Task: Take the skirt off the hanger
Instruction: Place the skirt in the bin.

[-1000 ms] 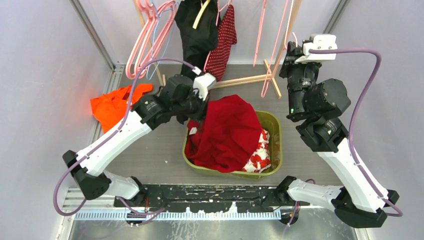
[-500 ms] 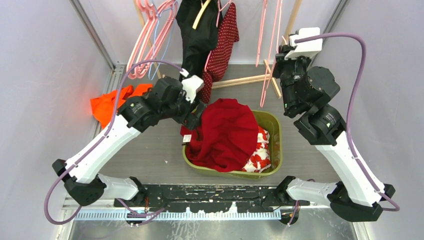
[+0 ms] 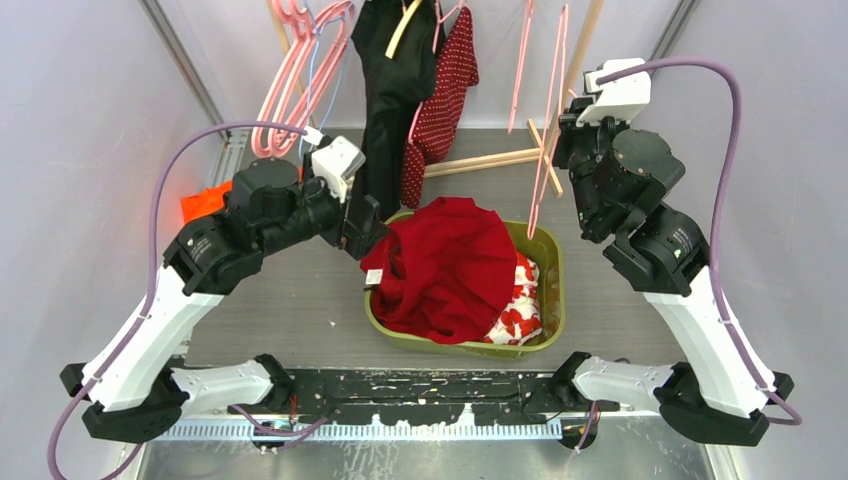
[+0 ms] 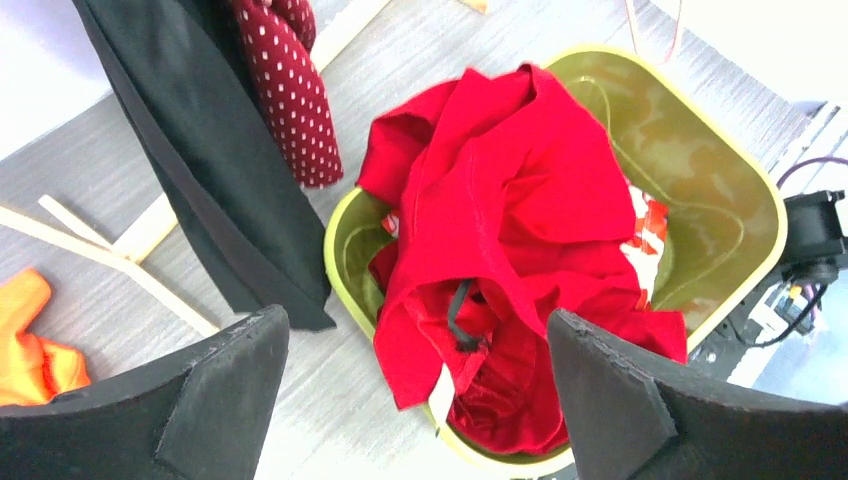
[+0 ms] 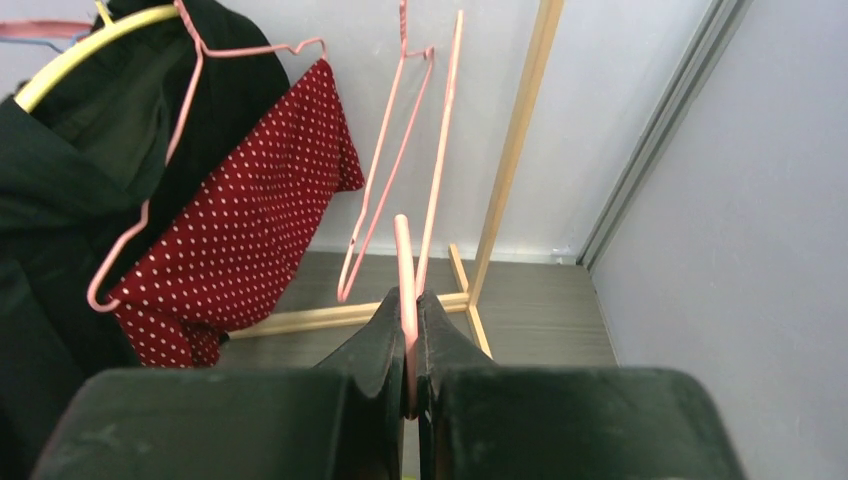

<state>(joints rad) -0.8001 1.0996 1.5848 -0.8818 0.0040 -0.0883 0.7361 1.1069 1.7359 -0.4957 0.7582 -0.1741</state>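
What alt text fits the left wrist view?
A red skirt lies heaped in an olive-green bin, seen between the fingers of the open left gripper. A black garment and a dotted red garment hang at upper left.

Pale walls; grey wood-grain floor; wooden rack frame at back.

left arm, right arm: white shells, black joint housings | cables: lilac, one per arm | wrist camera housings: white | gripper fingers: matte black, wedge-shaped
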